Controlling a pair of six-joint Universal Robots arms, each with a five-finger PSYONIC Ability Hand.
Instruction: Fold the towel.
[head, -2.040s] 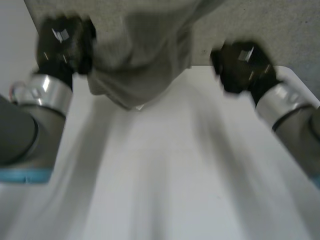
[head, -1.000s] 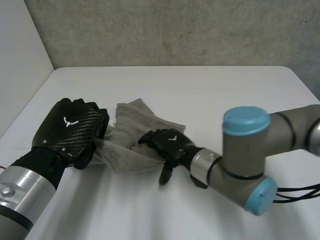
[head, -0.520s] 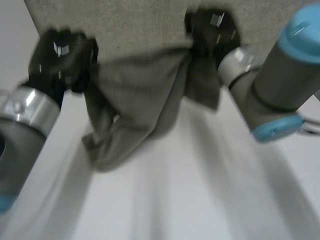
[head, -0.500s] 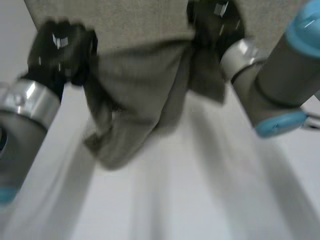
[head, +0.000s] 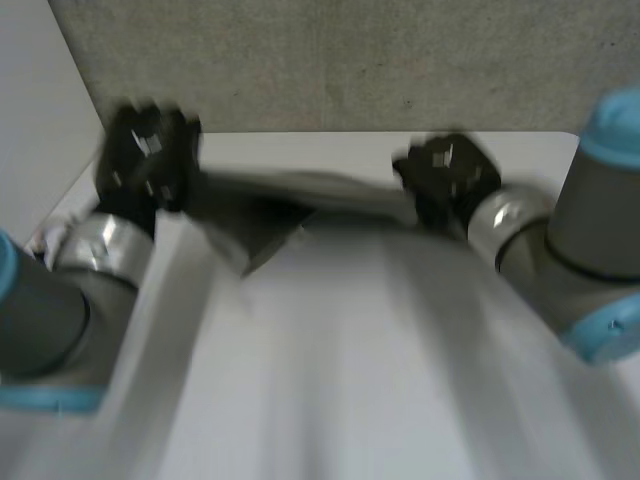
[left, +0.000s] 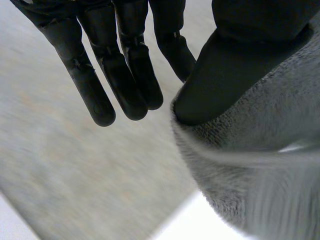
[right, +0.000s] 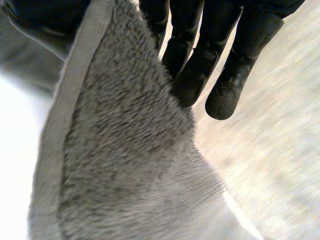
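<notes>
The grey towel (head: 290, 195) is stretched in a band between my two hands over the far part of the white table (head: 330, 380), and a loose fold sags from it near the left end. My left hand (head: 150, 160) holds the towel's left end. In the left wrist view the thumb (left: 215, 75) presses on the towel's (left: 260, 165) edge, with the fingers (left: 125, 75) straight beside it. My right hand (head: 445, 180) holds the right end. In the right wrist view the towel (right: 125, 165) is pinched between thumb and fingers (right: 200, 55).
A concrete wall (head: 350, 60) rises just behind the table's far edge. My left arm (head: 60, 310) and right arm (head: 600, 270) flank the near half of the table.
Both hands have come down. The towel, which hung in a loose bunch between them, is now pulled out nearly flat well above the table.
</notes>
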